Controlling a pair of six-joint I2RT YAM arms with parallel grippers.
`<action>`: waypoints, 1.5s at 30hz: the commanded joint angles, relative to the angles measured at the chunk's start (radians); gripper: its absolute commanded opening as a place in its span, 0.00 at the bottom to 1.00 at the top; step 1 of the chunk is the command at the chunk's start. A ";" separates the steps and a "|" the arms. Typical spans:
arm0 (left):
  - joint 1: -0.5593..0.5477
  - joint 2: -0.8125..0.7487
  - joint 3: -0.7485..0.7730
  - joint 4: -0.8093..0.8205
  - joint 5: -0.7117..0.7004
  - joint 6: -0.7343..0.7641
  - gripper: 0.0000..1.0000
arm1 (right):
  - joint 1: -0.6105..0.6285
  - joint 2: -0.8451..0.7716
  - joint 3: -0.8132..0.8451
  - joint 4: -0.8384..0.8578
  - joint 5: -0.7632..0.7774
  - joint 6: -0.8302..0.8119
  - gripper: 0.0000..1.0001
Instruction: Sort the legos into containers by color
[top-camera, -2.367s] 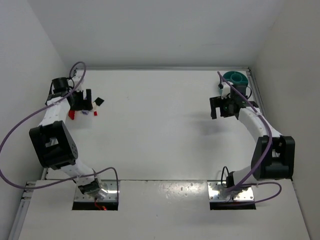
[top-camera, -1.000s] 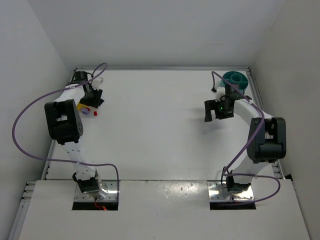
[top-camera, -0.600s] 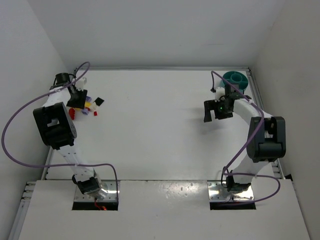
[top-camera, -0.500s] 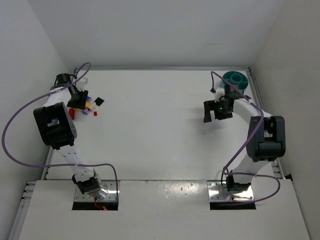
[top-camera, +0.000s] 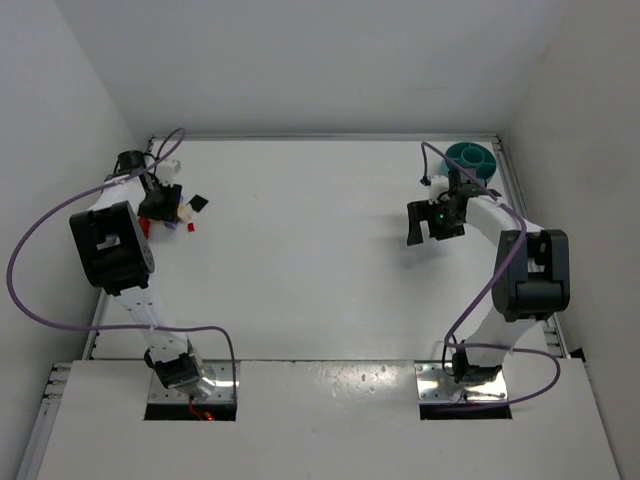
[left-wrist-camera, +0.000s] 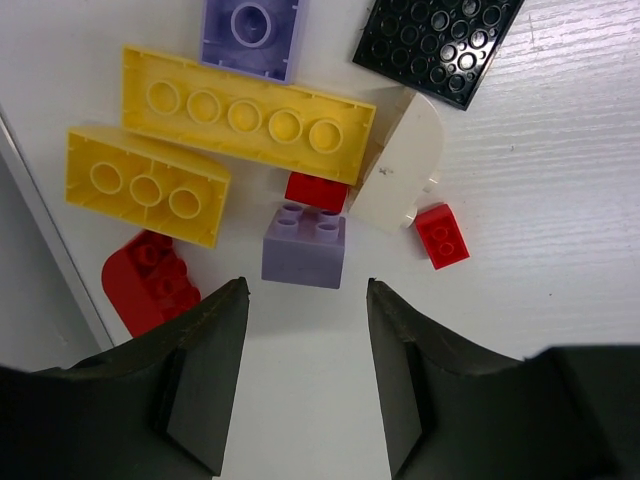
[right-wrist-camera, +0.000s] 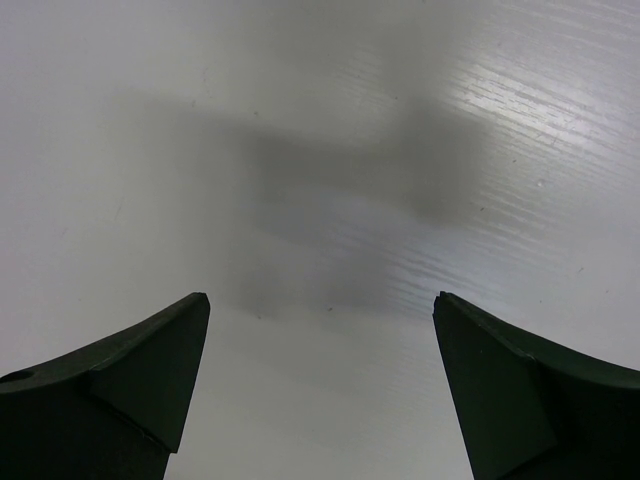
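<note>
The legos lie in a pile at the table's far left. In the left wrist view I see two yellow bricks, a black plate, a cream curved piece, three red pieces and two lilac bricks. My left gripper is open and empty, its fingertips just short of the small lilac brick. In the top view the left gripper is over the pile's left side. The teal tub stands at the far right corner. My right gripper is open and empty over bare table, left of and nearer than the tub.
The left wall and the table's raised left edge run close beside the lego pile; that edge shows as a grey strip in the left wrist view. The back wall is just behind the tub. A purple cable loops off each arm.
My left gripper has moved down, closer over the lego pile. The right arm has barely moved.
</note>
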 joint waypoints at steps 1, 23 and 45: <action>-0.003 0.023 0.007 0.007 0.007 -0.011 0.57 | 0.003 0.021 0.050 0.007 -0.021 -0.010 0.94; -0.003 0.072 -0.012 0.055 0.004 -0.054 0.29 | 0.003 0.032 0.060 -0.011 -0.059 -0.019 0.90; -0.194 -0.627 -0.252 -0.240 0.926 0.007 0.11 | 0.237 0.181 0.286 0.376 -1.107 0.785 0.88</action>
